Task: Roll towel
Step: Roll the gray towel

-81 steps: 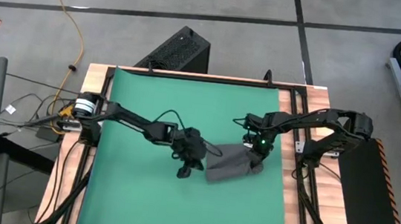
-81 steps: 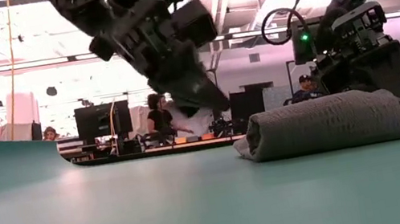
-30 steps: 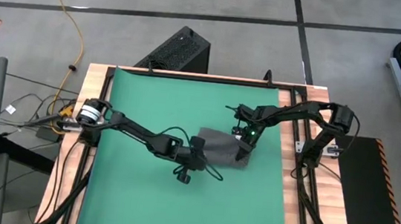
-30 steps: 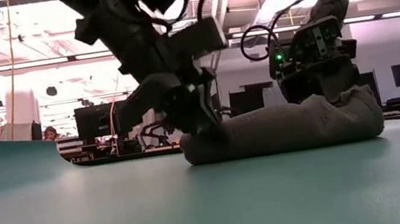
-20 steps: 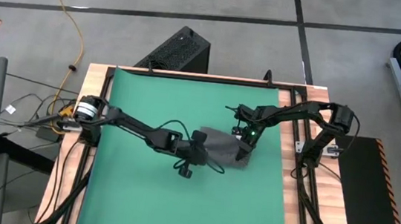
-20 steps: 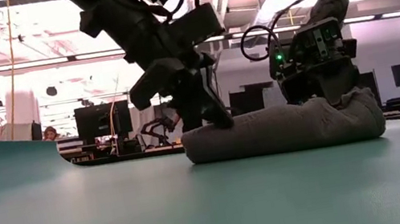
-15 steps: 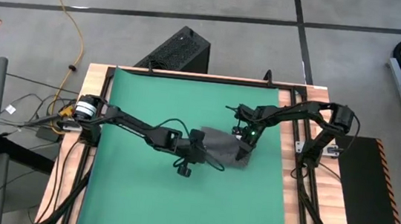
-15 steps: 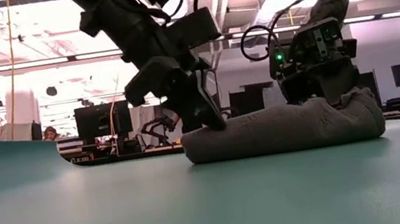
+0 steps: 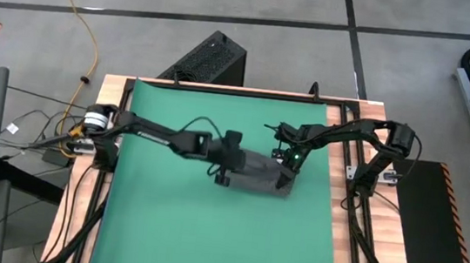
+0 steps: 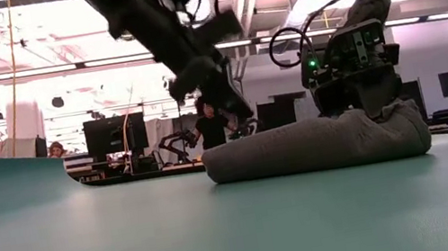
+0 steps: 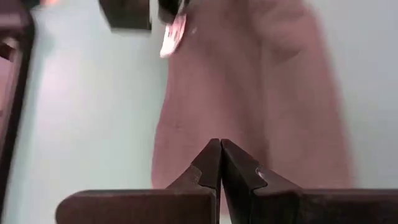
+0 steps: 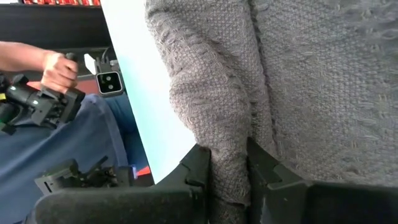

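Covering most of the wooden tabletop (image 9: 341,248): large green mat (image 9: 172,230), framed at both sides by dark rails. Beyond it, grey floor with an orange cable (image 9: 85,19) and a black perforated box (image 9: 208,59).

Reaching in from the left edge across the mat: left arm (image 9: 152,133), ending at the left gripper (image 9: 224,167), poised at the near end of the towel (image 9: 258,174). Fingers (image 11: 211,165) pressed together with nothing between them, tips hanging just above the cloth in the left wrist view; seen raised above the roll's end at tabletop height (image 10: 218,90).

Reaching in from the right edge: right arm (image 9: 348,136), with the right gripper (image 9: 286,177) set on the far end of the same roll. Fingers (image 12: 198,163) pinching a fold of grey weave, the cloth bunched in the narrow gap between them; green lamp lit on the wrist (image 10: 313,63).

Lying near the middle of the mat, slightly toward the right side: dark grey towel, rolled into a low bundle (image 10: 314,145), one end lumped under the right gripper.

Visible past the mat's edge in the right wrist view: a person's hand (image 12: 57,70) on a dark device, blue sleeve or trouser leg below.
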